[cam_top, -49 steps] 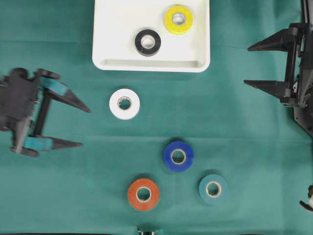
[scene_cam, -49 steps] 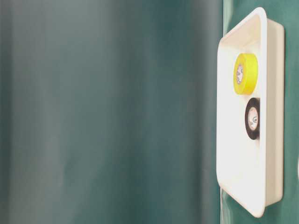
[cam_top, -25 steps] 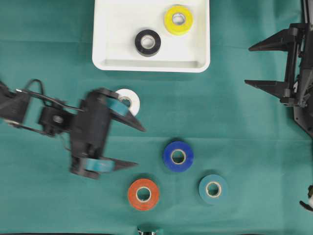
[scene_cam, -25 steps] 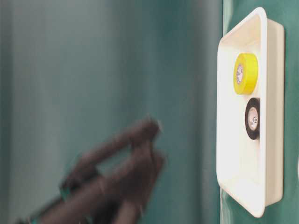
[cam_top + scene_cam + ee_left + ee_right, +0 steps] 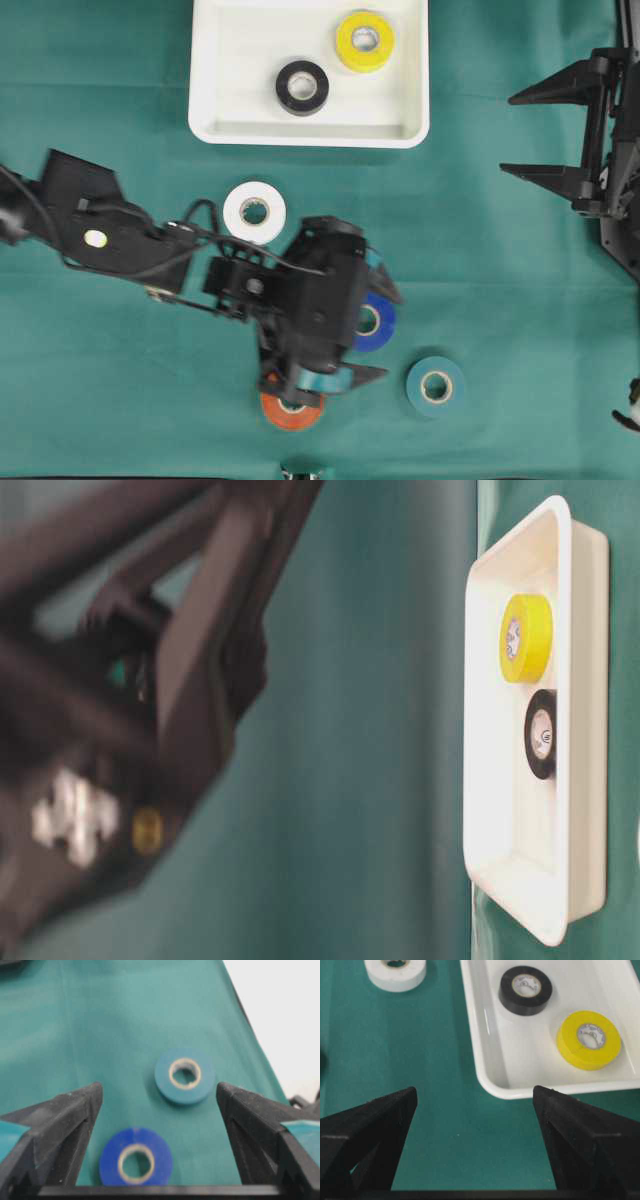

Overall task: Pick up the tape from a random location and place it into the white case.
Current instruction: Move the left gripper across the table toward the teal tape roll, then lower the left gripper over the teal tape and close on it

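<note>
Tape rolls on green cloth (image 5: 520, 300), four loose colours plus two in the tray. White case (image 5: 225, 100) at top centre of overhead view, holds a black roll (image 5: 302, 87) and a yellow roll (image 5: 365, 40), both flat, apart from each other, yellow nearer the far right corner. White roll (image 5: 254, 211) on the cloth just below the case's front rim, not touching it. Blue roll (image 5: 375, 322) mid-table, partly covered by the left arm. Orange roll (image 5: 290, 410) below it, partly hidden under the left gripper body. Teal roll (image 5: 436, 386) to the right of orange, in the clear.

Left gripper (image 5: 378, 335) reached out over the middle of the table, jaws spread wide, nothing between them. In the wrist view the blue roll (image 5: 135, 1162) lies flat between the two fingers, near the base, closer to the left finger; teal roll (image 5: 184, 1076) further out, also within the gap. No contact visible with either. Height above cloth: well clear.

Right gripper (image 5: 510, 135) at the right edge, jaws spread wide, empty, well apart from all rolls. Its wrist view shows the case's corner (image 5: 485, 1075) with black (image 5: 525, 990) and yellow (image 5: 589, 1039) rolls inside, white roll (image 5: 395, 970) outside at top left.

Table-level view: left arm blurred, large in foreground; case (image 5: 500, 860) with the two rolls at right.
</note>
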`<state>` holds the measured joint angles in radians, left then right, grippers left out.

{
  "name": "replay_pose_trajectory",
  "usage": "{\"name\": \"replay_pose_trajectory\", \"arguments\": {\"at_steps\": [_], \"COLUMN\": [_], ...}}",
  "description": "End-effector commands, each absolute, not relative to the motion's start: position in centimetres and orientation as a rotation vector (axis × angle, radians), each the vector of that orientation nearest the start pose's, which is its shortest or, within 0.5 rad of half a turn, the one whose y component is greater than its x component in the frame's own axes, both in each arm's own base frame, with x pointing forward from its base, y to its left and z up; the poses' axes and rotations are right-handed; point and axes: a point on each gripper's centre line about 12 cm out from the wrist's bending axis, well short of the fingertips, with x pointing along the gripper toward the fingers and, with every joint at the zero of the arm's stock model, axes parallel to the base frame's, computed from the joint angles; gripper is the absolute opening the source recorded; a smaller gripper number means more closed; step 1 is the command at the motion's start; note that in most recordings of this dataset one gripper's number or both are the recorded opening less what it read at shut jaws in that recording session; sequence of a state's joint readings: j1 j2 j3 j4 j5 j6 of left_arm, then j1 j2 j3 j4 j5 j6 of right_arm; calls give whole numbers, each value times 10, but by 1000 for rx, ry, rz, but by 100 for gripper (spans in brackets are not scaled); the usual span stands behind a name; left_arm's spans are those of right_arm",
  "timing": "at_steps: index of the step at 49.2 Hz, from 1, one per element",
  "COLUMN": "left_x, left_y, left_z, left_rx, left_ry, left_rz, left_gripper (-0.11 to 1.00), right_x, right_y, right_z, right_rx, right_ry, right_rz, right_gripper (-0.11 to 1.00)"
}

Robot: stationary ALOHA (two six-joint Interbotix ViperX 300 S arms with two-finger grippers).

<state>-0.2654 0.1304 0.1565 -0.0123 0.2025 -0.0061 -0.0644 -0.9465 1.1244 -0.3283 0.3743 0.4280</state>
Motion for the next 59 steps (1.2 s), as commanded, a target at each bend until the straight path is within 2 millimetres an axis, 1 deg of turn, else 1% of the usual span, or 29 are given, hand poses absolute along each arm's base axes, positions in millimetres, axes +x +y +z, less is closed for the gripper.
{"name": "replay_pose_trajectory", "arguments": {"at_steps": [1,7,12,18,29,35,49,59], "left_x": [485,502,512,522,535,538,539,542], "left_y": [-134,-140,-146,-152,-155,-156,-155,-150], "left_z": [296,294,298,302,298,295,294,288], "left_rx": [41,47,52,65,70,72,71,63], "left_ry": [432,422,403,381,376,386,411,512], "left_rz": [-263,-267,-275,-282,-284,-284,-280,-265], "left_gripper": [93,93,93,93,93,93,93,93], "right_x": [190,190,190,190,190,190,190,190], "right_y": [-27,-26,-26,-27,-26,-27,-26,-27], "right_z": [247,246,247,247,246,247,247,247], "right_rx": [103,104,103,103,104,103,103,103], "right_ry": [501,503,501,503,503,503,501,503], "right_rz": [-211,-210,-210,-211,-210,-211,-210,-211], "right_gripper": [89,89,89,89,89,89,89,89]}}
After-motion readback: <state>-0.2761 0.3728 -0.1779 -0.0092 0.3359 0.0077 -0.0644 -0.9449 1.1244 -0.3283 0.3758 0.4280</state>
